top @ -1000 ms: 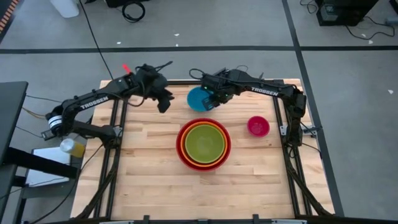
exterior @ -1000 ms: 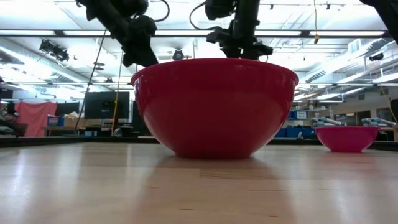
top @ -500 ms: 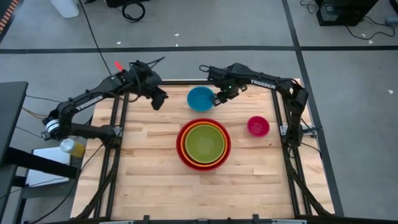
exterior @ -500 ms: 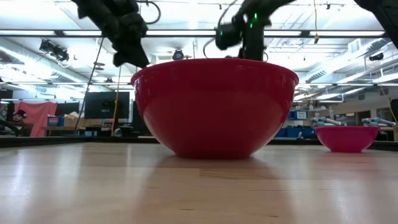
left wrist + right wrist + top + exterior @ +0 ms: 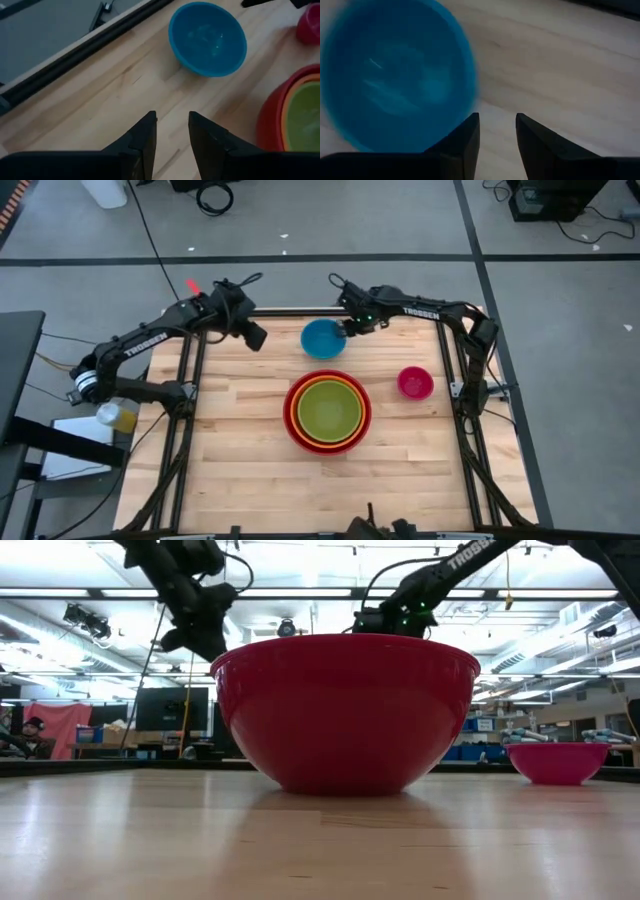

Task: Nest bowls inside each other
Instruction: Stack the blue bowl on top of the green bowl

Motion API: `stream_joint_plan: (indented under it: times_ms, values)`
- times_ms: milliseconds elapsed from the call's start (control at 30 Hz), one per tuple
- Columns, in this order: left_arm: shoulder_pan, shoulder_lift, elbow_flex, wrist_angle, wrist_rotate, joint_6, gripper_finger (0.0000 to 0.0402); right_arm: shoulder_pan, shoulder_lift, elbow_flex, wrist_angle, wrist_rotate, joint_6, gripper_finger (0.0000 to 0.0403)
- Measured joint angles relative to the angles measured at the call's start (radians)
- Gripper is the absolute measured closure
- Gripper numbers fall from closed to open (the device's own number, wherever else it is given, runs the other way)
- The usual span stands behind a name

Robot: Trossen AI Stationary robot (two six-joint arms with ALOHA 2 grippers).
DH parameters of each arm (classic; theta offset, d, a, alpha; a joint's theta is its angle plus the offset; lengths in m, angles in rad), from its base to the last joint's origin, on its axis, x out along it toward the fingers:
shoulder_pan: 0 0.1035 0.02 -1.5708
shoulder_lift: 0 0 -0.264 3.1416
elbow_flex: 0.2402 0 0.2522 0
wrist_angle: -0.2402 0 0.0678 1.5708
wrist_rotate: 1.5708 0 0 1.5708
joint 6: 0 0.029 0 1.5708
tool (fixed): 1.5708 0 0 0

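The blue bowl (image 5: 322,338) stands on its base at the table's far middle. The red bowl (image 5: 291,418) stands in the middle with the orange bowl (image 5: 300,425) and the yellow-green bowl (image 5: 328,408) nested in it. The magenta bowl (image 5: 415,383) stands alone to the right. My right gripper (image 5: 497,119) is open and points down just right of the blue bowl's rim (image 5: 467,80), touching nothing. My left gripper (image 5: 171,118) is open, raised over the table to the left of the blue bowl (image 5: 207,37).
The black table frame (image 5: 290,310) runs along the far edge, just behind the blue bowl. In the low view the red bowl (image 5: 345,710) hides the blue one. Bare wood (image 5: 250,470) lies in front of the stack.
My right gripper has come off from over the blue bowl's right rim to just right of it and has sunk toward the table. My left gripper has drawn back a little toward the far left corner and rolled. The bowls have kept still.
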Motion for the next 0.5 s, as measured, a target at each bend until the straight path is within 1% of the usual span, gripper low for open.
stream_joint_plan:
  times_ms: [67, 133, 267, 500]
  values:
    - [0.000, 0.019, 0.000, 0.021, 0.001, -0.023, 0.0285, -0.009, 0.000, -0.028, 0.121, -0.056, 0.027, 0.0268]
    - [0.000, 0.031, 0.000, 0.028, 0.012, -0.052, 0.0285, -0.014, 0.000, -0.049, 0.181, -0.068, 0.040, 0.0268]
    - [-0.011, 0.040, 0.000, 0.010, 0.043, -0.114, 0.0285, -0.017, 0.000, -0.078, 0.172, 0.008, 0.046, 0.0268]
    - [-0.036, 0.040, 0.000, 0.032, 0.043, -0.137, 0.0285, -0.015, 0.000, -0.138, 0.266, -0.037, 0.019, 0.0268]
